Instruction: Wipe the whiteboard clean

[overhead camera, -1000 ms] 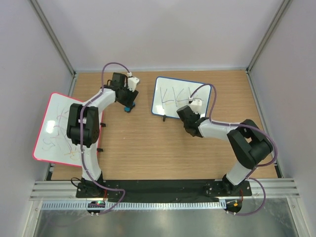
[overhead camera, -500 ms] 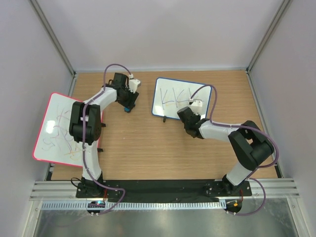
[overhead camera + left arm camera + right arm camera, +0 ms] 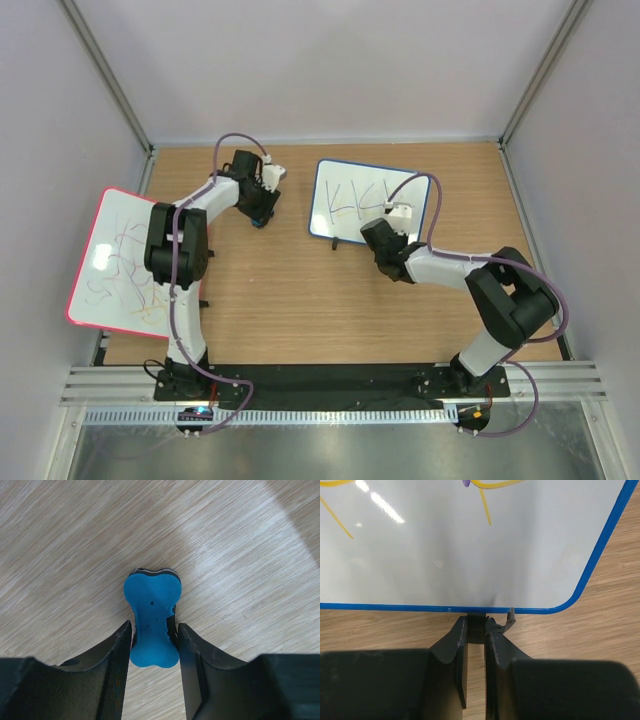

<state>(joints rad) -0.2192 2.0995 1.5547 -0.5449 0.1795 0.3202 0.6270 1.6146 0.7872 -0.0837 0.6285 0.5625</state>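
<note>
The whiteboard [image 3: 345,215] with a thin blue frame lies at the back middle of the table and carries pen strokes. In the right wrist view its near edge [image 3: 470,555] runs across the middle. My right gripper [image 3: 372,234] is at that near edge, shut on the board's small black foot [image 3: 476,628]; it shows in its own wrist view [image 3: 476,625]. My left gripper [image 3: 258,216] points down at a blue bone-shaped eraser [image 3: 151,610] lying on the wood. Its fingers [image 3: 120,645] close on the eraser's narrow waist.
A larger red-framed board [image 3: 100,260] with purple and yellow scribbles lies at the left edge, partly over the table's side. Grey walls enclose the table on three sides. The arm bases stand on a black rail [image 3: 330,378] at the near edge.
The left wrist has shifted a little down over the eraser. The right gripper and the whiteboard's near edge have shifted slightly to the right.
</note>
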